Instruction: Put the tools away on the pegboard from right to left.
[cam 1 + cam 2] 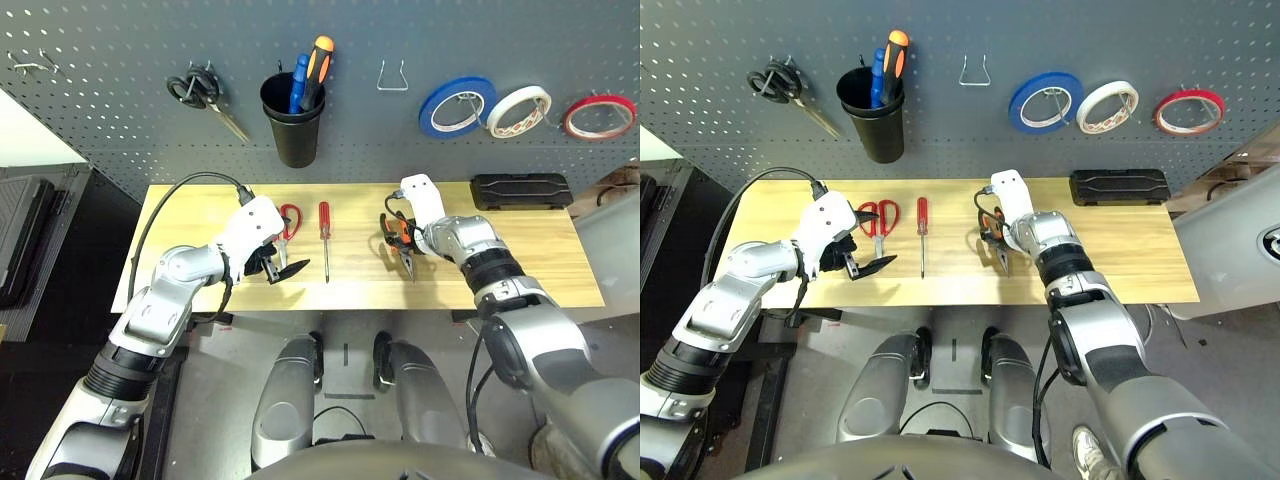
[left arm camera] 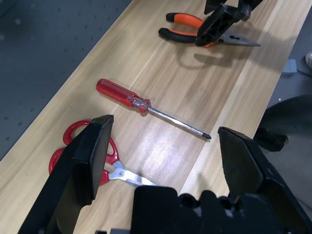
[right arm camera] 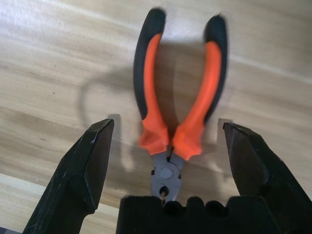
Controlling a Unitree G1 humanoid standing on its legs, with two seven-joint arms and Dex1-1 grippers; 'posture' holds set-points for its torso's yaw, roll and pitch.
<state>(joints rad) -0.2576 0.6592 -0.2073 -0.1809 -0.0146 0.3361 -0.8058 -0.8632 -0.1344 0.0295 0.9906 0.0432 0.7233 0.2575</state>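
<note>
Wide open and empty at the right gripper (image 3: 169,124), over the pliers (image 3: 210,73); handles and pivot plain in the right wrist view, partly covered from the head. Likewise wide and empty at the left gripper (image 2: 165,123), near the scissors (image 2: 117,173). From the pliers, nine o'clock to the screwdriver (image 1: 324,218), two to the pegboard's (image 1: 350,140) red tape ring (image 1: 600,136).

Orange-and-black-handled pliers (image 3: 166,131) — handles spread — on pale wood (image 3: 44,117), between open gripper (image 3: 166,127) fingers

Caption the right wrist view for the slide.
Open right end effector straddling orange-and-black-handled pliers on the wooden bench, handles spread.
</note>
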